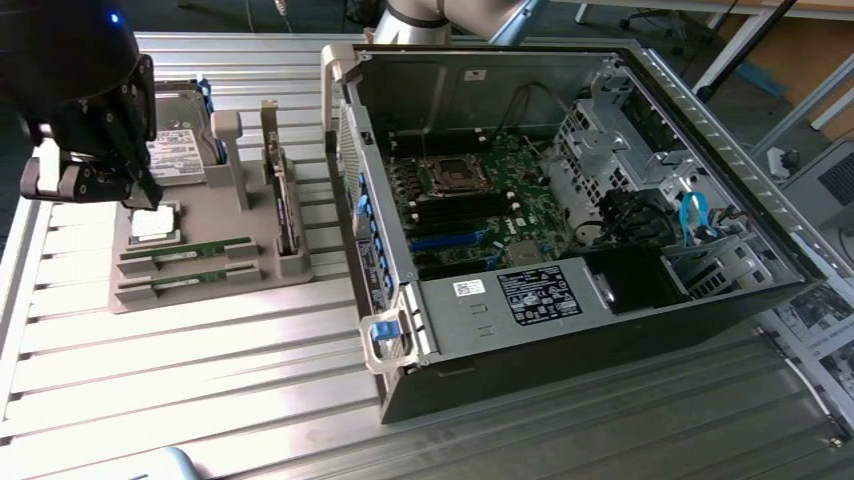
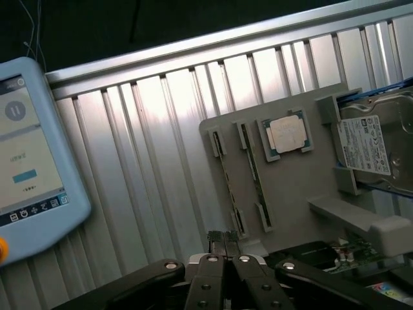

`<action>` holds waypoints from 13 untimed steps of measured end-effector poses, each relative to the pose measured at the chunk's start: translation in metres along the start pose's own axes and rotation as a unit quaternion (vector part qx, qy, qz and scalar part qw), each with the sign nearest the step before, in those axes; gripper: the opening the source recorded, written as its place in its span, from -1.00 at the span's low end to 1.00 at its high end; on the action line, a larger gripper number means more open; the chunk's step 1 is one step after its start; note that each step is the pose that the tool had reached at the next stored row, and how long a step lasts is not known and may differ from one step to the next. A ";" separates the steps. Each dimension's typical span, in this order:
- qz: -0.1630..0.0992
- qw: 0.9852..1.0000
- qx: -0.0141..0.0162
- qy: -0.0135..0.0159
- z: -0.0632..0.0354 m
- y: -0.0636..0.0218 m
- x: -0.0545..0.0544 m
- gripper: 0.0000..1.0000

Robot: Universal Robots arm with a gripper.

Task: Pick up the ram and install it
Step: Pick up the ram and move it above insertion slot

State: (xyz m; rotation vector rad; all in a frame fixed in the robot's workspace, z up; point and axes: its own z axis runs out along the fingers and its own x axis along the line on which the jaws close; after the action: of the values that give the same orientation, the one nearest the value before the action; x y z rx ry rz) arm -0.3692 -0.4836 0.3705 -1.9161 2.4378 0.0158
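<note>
The ribbed aluminium bench (image 1: 200, 400) carries everything. The open computer case (image 1: 534, 385) is laid on its side, well apart from the fingers (image 2: 219, 242), so that its motherboard (image 1: 474, 200) is exposed from above. A black label and a white sticker are fixed to its wall, but their print cannot be read.

A light-blue teach pendant (image 2: 32, 161) is seen off to one side of the fingers. A pause symbol is shown on its screen, and the other writing is not legible.

The grey holder (image 2: 297, 194) is placed just ahead of the fingers. Each part is kept in its own recess, judged to be so that it can be reached singly. The hard drive (image 2: 371, 142) is held in brackets at the far side, and its white label is too fine to read.

The ram (image 2: 227, 187) is seated on edge in a narrow slot, its near end just ahead of the fingers. A second stick (image 2: 253, 171) is set alongside, and which one is meant cannot be told. The processor (image 2: 288, 134) is set beyond both.

The fingers are pressed together, and nothing is held.
</note>
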 end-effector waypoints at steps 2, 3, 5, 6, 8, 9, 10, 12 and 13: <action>-0.004 1.000 0.000 0.000 0.0000 0.0000 0.000 -0.79; -0.005 1.000 0.000 0.000 0.0000 0.0000 0.000 -0.79; -0.008 1.000 0.000 0.000 0.0000 0.0000 0.000 -0.79; -0.009 1.000 0.000 0.000 0.0000 -0.0001 0.000 -0.79; -0.015 1.000 -0.001 0.000 0.0000 0.0000 0.000 -0.79; -0.018 1.000 -0.001 0.000 0.0000 0.0000 0.000 -0.79; -0.020 1.000 -0.001 0.000 0.0000 0.0000 0.000 -0.79; -0.025 1.000 -0.001 0.000 0.0000 0.0000 0.000 -0.79; -0.028 1.000 -0.001 0.000 0.0000 0.0000 0.000 -0.79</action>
State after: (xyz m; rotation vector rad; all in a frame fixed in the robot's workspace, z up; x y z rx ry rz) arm -0.3691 -0.4836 0.3704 -1.9839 2.3832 0.0175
